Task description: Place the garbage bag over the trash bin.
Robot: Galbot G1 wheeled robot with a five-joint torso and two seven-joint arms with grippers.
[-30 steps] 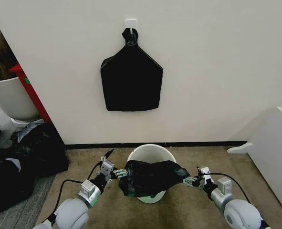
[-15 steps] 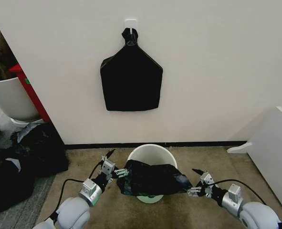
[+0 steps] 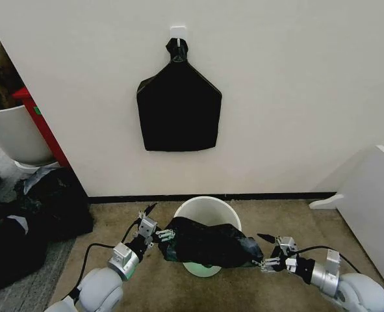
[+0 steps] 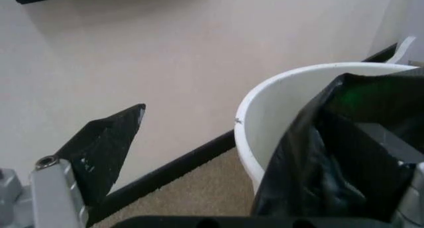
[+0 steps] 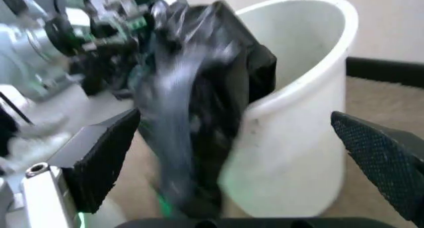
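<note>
The white trash bin stands on the carpet close to the wall. The black garbage bag lies crumpled across its near rim and down its front. My left gripper is at the bag's left edge, open, with the film draped against one finger. In the left wrist view the other finger pad stands bare, far from the bag and the bin. My right gripper is open to the right of the bin, apart from the bag. The right wrist view has both pads spread, with bag and bin beyond.
A flat black bag hangs from a wall hook above the bin. At the left stand a white planter and bulky black sacks. A white panel leans at the right. The wall is just behind the bin.
My right gripper has moved away from the bag's right edge and drawn back to the right and toward me. The bag has slackened onto the bin. The left gripper has barely moved.
</note>
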